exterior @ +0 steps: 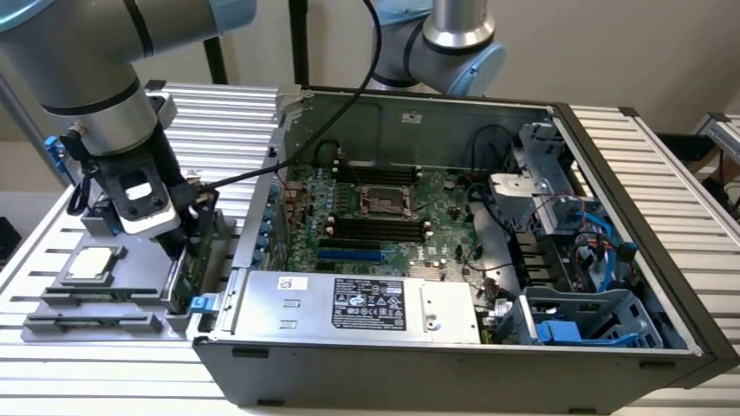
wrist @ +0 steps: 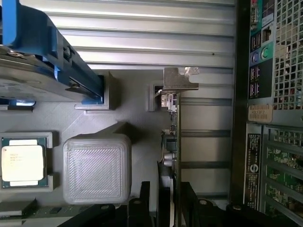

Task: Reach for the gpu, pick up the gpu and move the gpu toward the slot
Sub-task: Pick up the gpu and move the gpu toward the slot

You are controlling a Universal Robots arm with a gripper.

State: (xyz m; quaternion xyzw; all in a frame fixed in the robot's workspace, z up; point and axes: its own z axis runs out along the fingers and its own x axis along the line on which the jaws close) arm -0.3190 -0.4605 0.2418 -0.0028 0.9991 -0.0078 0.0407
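Ribbed aluminium tabletop (exterior: pixel 231 104) runs under everything, its slats bare along the far edge and at the exterior view's right of the open computer case (exterior: pixel 463 381). At the exterior view's left, just beside the case wall, sits a grey printed fixture (exterior: pixel 162 325), with a narrow gap between the 2.

My arm comes down steeply from the exterior view's upper left, wrist vertical, and my pincer (exterior: pixel 173 243) points straight down into the fixture. The gpu (exterior: pixel 185 270) stands on its long edge in a slot there, a thin green card with its silver bracket (wrist: pixel 180 80) at the end farthest from my fingers (wrist: pixel 144 203).

In the wrist view those 2 black fingers straddle the card, 1 on each side. A sliver of grey fixture shows between 1 finger and the board, so the pincer is released, not clamped.

Near the card lie a ridged square block (wrist: pixel 97 168), 1 square silver chip (wrist: pixel 21 163) in a green-framed pocket, and a hard drive with blue rails (wrist: pixel 42 56).

Inside the case the green motherboard (exterior: pixel 382 217) lies flat and open from above, with a silver power supply (exterior: pixel 347 303) along its near edge.
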